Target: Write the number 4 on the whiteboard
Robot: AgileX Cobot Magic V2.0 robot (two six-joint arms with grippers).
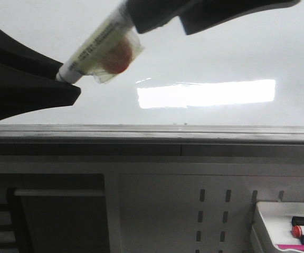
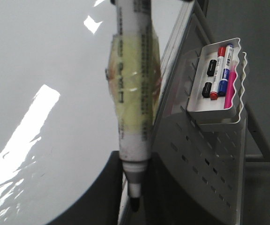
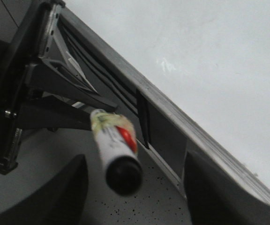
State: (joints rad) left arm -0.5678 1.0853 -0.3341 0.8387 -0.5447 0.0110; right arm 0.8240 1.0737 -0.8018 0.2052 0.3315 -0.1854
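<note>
Operator: Where is the whiteboard [image 1: 220, 47] from where you stand?

Robot: Straight ahead of me. It fills the upper part of my front view, glossy white, with a bright rectangular glare [image 1: 205, 94] across its middle and a grey rail [image 1: 152, 134] along its lower edge.

Operator: And the marker [image 1: 96, 45]?

Robot: It hangs in front of the board, tilted, with its nib end low on my left and its back end high towards my right. Yellowish tape is wrapped round its barrel, with a red patch under the tape.

Operator: Which end effector has it?

Robot: My left end effector [image 2: 134, 187] does. Its dark fingers are closed on the narrow neck just behind the black nib. My right end effector [image 3: 134, 161] is partly open. The marker's black back end sits between its two fingers, clear of both.

Operator: Is the nib on the board?

Robot: I cannot tell. My own left finger hides it in the front view, and the wrist views do not settle it.

Operator: Anything else nearby?

Robot: A small white tray [image 1: 265, 211] hangs on the perforated panel [image 1: 168, 211] below the board, low on my right. It holds spare markers [image 2: 219, 70]: black, red and blue caps show.
</note>
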